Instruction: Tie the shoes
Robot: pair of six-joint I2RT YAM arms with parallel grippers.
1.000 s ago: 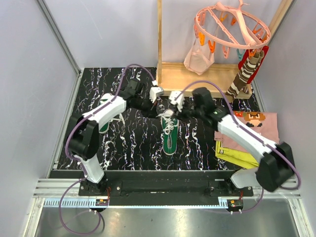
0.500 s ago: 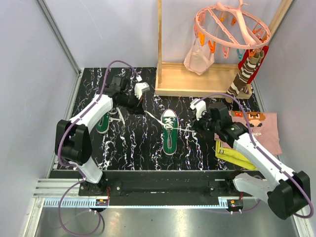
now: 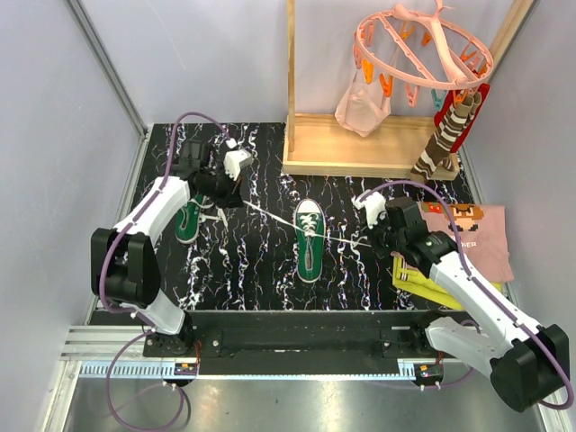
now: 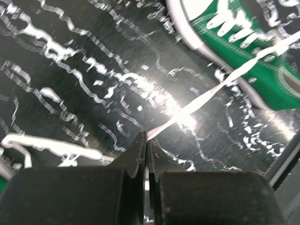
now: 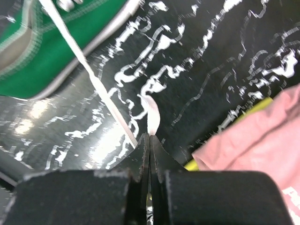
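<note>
One green sneaker (image 3: 309, 241) lies in the middle of the black marbled mat, toe cap pointing away. A second green sneaker (image 3: 191, 219) lies at the left, partly under my left arm. My left gripper (image 3: 238, 200) is shut on one white lace (image 3: 270, 216), which runs taut from the middle shoe. In the left wrist view the lace (image 4: 201, 101) runs from the shut gripper (image 4: 146, 139) to the shoe (image 4: 243, 51). My right gripper (image 3: 375, 243) is shut on the other lace (image 3: 346, 241). In the right wrist view that lace (image 5: 93, 79) leads from the gripper (image 5: 150, 136) to the shoe (image 5: 51, 51).
A wooden rack (image 3: 360, 144) stands at the back with a pink peg hanger (image 3: 423, 45) and a striped sock (image 3: 450, 130). A pink printed cloth (image 3: 472, 232) and a yellow cloth (image 3: 432, 281) lie at the right, under my right arm.
Both grippers have moved apart, the left to the far left and the right to the near right. The two laces have been drawn out straight from the middle shoe.
</note>
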